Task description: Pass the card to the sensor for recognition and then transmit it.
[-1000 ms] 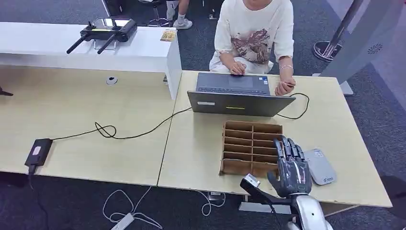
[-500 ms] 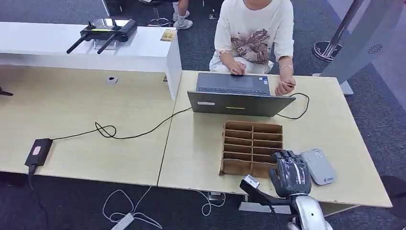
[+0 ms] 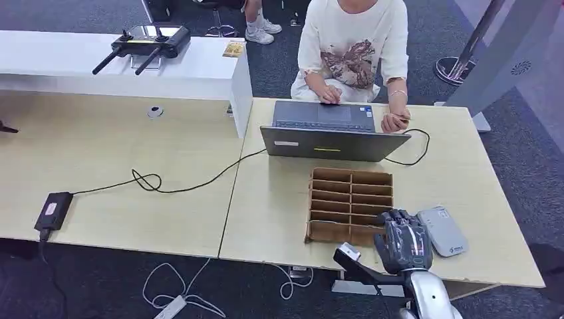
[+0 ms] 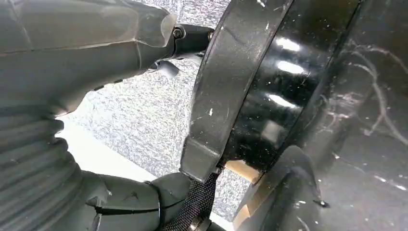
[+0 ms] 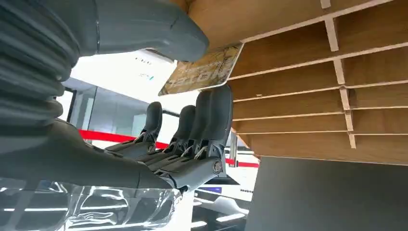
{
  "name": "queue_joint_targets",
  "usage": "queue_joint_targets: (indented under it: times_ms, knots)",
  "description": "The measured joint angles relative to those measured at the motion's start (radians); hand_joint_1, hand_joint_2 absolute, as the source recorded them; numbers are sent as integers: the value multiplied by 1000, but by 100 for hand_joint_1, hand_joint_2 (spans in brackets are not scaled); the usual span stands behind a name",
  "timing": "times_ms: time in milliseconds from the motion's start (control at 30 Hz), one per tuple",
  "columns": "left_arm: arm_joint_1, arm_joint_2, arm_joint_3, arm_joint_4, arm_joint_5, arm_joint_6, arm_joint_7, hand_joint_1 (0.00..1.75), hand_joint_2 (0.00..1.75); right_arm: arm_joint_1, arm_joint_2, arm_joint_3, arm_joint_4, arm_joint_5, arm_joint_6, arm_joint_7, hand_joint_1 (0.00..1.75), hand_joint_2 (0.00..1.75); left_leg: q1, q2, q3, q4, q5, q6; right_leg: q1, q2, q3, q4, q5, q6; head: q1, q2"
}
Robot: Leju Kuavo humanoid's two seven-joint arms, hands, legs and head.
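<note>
In the right wrist view a printed yellowish card sits between the thick thumb and a dark finger of my right hand; the hand pinches it beside the slotted cardboard box. From the head view, my right hand is curled at the near right corner of that box. The grey card sensor lies flat on the table just right of the hand. My left hand hangs low, and how its fingers lie is unclear.
A person sits at the far side, one hand on a grey laptop behind the box. A black cable runs left to a power adapter. A black controller rests on the white counter. The table's near edge is under my right wrist.
My right hand's fingers, stretched out a second ago, have curled in at the box's near right corner. The hand has hardly moved.
</note>
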Motion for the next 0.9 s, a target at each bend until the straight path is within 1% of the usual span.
queue_joint_targets:
  times_ms: [33, 100, 133, 167, 267, 300, 433, 533, 567, 633, 667, 800, 900]
  knots:
    - [0, 0, 0, 0, 0, 0, -2, 0, 175, 1, 0, 0, 0, 3, 0, 0, 99, 175, 0, 0, 0, 0, 0, 0, 0, 0, 0, 0, 0, 0, -1, 0]
    - [1, 2, -1, 0, 0, 0, -8, 0, 175, 4, 0, 0, 0, 10, -1, 1, 105, 175, 0, 0, 0, 0, 0, 0, 0, 0, 0, 0, 0, 0, 0, 0]
    - [1, 2, -1, 0, 0, 0, -10, 0, 175, 5, 0, 0, 0, 11, -1, 1, 105, 175, 0, 0, 0, 0, 0, 0, 0, 0, 0, 0, 0, 0, 0, 0]
    - [1, 3, -1, 0, 0, 0, -11, 0, 175, 6, 0, 0, 0, 12, -1, 1, 115, 175, 0, 0, 0, 0, 0, 0, 0, 0, 0, 0, 0, 0, 0, 0]
    - [2, 3, -2, 0, 0, 0, -11, 0, 175, 7, 0, -1, -4, 13, 2, 2, 115, 175, 0, 0, 0, 0, 0, 0, 0, 0, 0, 0, 0, 0, 0, 0]
    - [2, 3, -2, 0, 3, 0, -11, 0, 175, 8, 0, -2, -5, 13, 2, 2, 124, 175, 0, 0, 0, 0, 0, 0, 0, 0, 0, 0, 0, 0, 0, 0]
    - [3, 5, -2, 0, 8, 0, -16, 0, 175, 14, 0, -3, -7, 16, 0, 3, 127, 175, 0, 0, 0, 0, 0, 0, 0, 0, 0, 0, 0, 0, 0, 0]
    - [4, 7, -3, 0, 9, 1, -20, 0, 175, 13, 0, -3, -7, 16, 0, 2, 143, 175, 0, 0, 0, 0, 0, 0, 0, 0, 0, 0, 0, 0, 0, 0]
    - [4, 7, -3, 0, 9, 1, -20, 0, 175, 12, 0, -3, -8, 17, 0, 2, 159, 175, 0, 0, -1, 0, 0, 0, 0, 0, 0, 0, 0, 0, 0, 0]
    - [3, 7, -11, 0, 9, 1, -20, 0, 175, 10, 0, -3, -11, 22, 1, 1, 159, 175, 0, 0, -1, 0, 0, 0, 0, 0, 0, 0, 0, 0, 0, 0]
    - [3, 7, -13, 0, 9, 1, -20, 0, 175, 9, 0, -3, -12, 24, 1, 1, 166, 175, 0, 0, -1, 0, 0, 0, 0, 0, 0, 0, 0, 0, 0, 0]
    - [3, 7, -15, 0, 12, 1, -20, 0, 175, 4, 1, -3, -12, 32, -4, -1, 164, 175, 0, 0, -1, 0, 0, 0, 0, 0, 0, 0, 0, 0, 0, 0]
    - [3, 8, -18, 0, 12, 1, -20, 0, 175, 3, 1, -3, -12, 33, -8, -2, 168, 175, 0, 0, -1, 0, 0, 0, 0, 0, 0, 0, 0, 0, 0, 0]
